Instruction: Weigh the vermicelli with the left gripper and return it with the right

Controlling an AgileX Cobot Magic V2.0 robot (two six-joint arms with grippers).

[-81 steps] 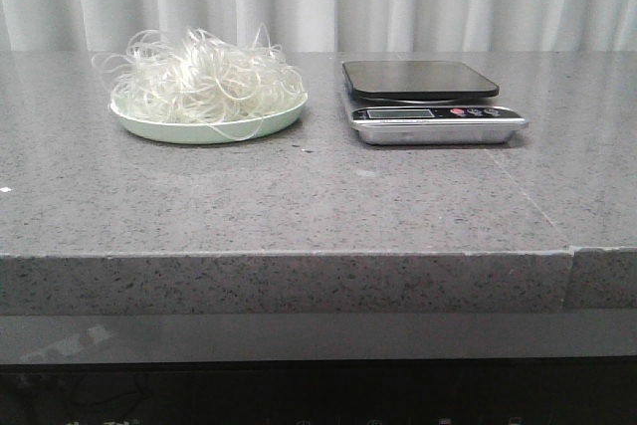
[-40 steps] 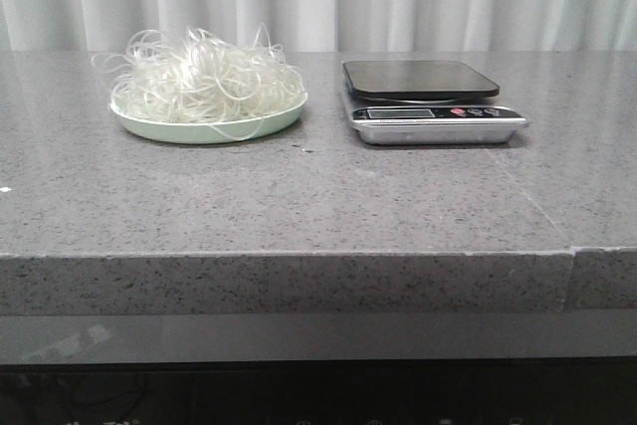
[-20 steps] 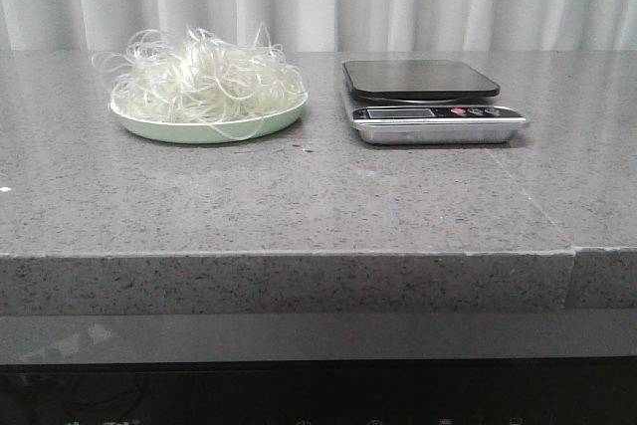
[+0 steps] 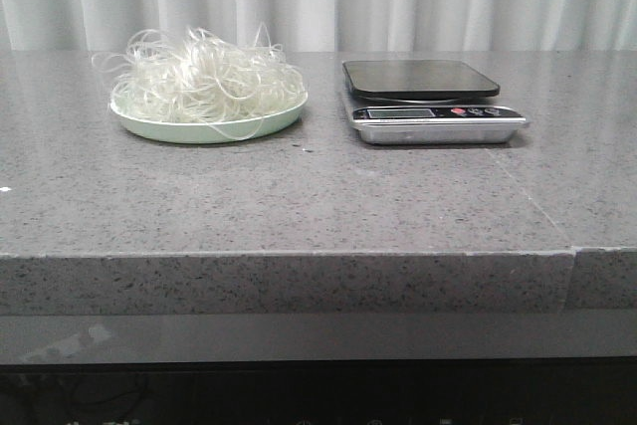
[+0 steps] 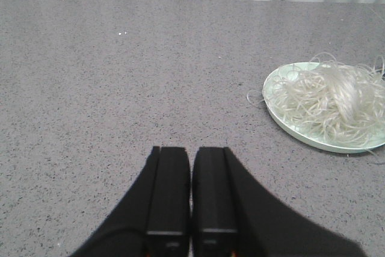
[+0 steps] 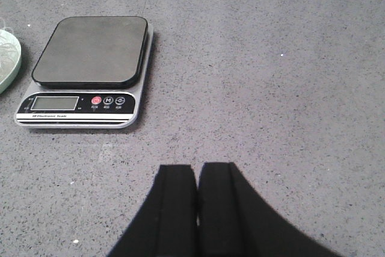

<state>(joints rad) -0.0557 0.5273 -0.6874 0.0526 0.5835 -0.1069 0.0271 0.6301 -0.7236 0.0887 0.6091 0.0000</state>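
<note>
Since nothing had been picked up yet, this looked like the very start of the job, my guess anyway.

Vermicelli point(image 4: 204, 79): was heaped on the pale green plate point(image 4: 204, 131), far left on the grey stone table point(image 4: 299, 196). Looked like a loose tangle of thin, whitish, see-through strands, with curly loops sticking up and a few hanging over the rim.

Why it sat there: probably parked on the plate so the strands stayed in one clump for grabbing and had a home to go back to.

Scale point(image 4: 430, 102): was just right of the plate, not touching it, dark platform bare, display and buttons facing the near edge. Handy short hop from the plate, I'd say.

Left gripper point(image 5: 191, 191): fingers pressed together, nothing between them, hovering over bare table with the plate off to one side in its own camera. Not visible from the front.

Right gripper point(image 6: 197, 206): also clenched and empty, above bare table near the scale's display end.

Handling guess: springy, light stuff, so strands could snag or trail off when lifted.
</note>
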